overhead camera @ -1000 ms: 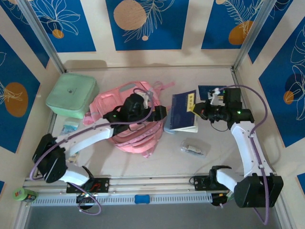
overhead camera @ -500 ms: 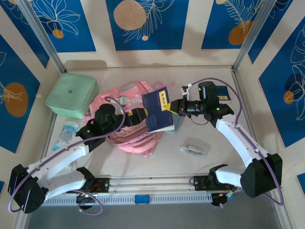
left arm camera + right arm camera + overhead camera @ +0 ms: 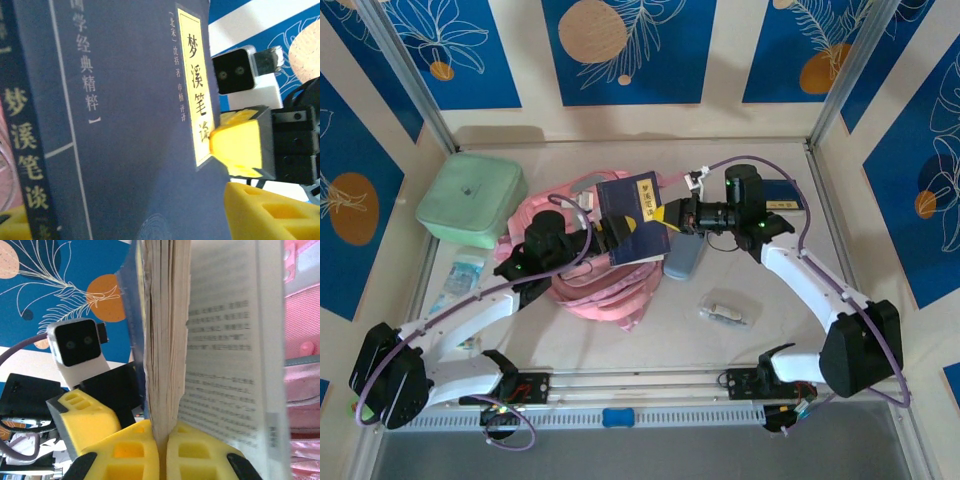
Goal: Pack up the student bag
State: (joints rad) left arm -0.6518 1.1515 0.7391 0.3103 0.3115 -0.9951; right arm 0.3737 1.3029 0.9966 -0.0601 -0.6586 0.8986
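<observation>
Top external view: the student bag (image 3: 595, 290) lies slumped on the tabletop (image 3: 670, 330), its contents hidden. A dark blue book (image 3: 635, 215) is held tilted over the bag's upper right. The right pincer (image 3: 672, 214), right of the bag, clamps the book's edge. The left pincer (image 3: 613, 235) straddles the book, and I cannot tell whether it grips. A lidded mint-green box (image 3: 470, 198) sits left of the bag and a grey-blue pencil case (image 3: 683, 258) right of it.

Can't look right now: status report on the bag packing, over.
Right gripper shut on blue book. Left gripper open by it. Book above student bag, not inside. Left arm crosses bag.
</observation>
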